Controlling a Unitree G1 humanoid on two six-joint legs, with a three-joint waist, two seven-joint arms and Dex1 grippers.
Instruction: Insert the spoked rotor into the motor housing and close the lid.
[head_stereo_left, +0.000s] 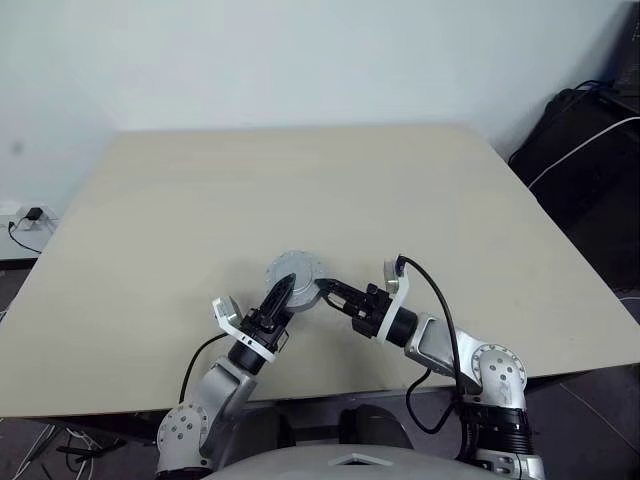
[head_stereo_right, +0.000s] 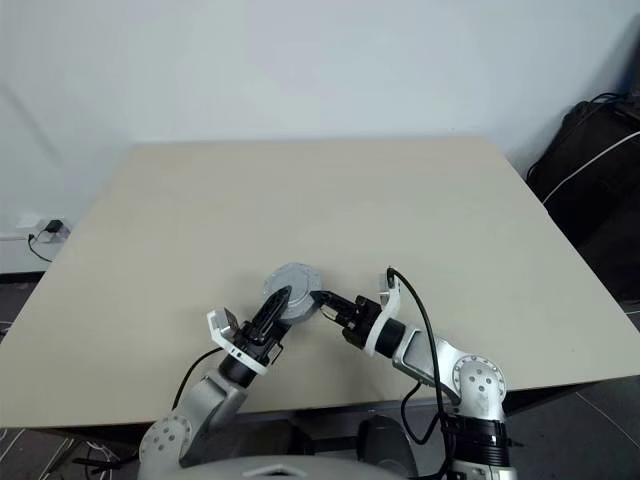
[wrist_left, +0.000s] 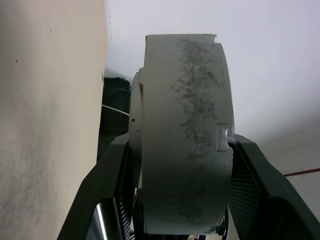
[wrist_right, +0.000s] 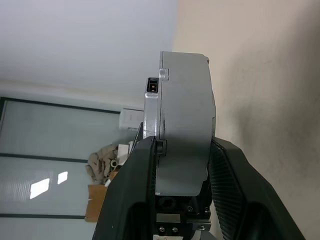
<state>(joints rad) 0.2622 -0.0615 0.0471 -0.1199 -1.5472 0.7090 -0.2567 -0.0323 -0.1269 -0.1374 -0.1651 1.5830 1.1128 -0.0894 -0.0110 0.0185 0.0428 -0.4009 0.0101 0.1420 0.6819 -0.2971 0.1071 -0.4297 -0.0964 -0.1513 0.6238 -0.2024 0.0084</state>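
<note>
Over the near middle of the beige worktop, both arms hold one round grey assembly off the surface: a thick silver disc, which I take to be the motor housing with the lid already on it. No spoked rotor shows, so I judge it is inside.

The right tool is clamped on the disc's edge; in its wrist view the black fingers press both flat faces. The left tool straddles the opposite edge. In its wrist view the fingers sit against or very near the faces, but I cannot tell whether they are gripping yet.

The step in hand looks like handing the disc from the right tool to the left. To do it well, the right tool should hold firm while the left squeezes squarely across the thickness, so the disc passes over steadily. A lopsided pinch could cock the disc in the left tool's grip.

From the head views the disc's broad grey face points up toward the camera, tilted somewhat. Being round, it has no long axis; its short axis runs through the thickness, between each tool's fingers.
</note>
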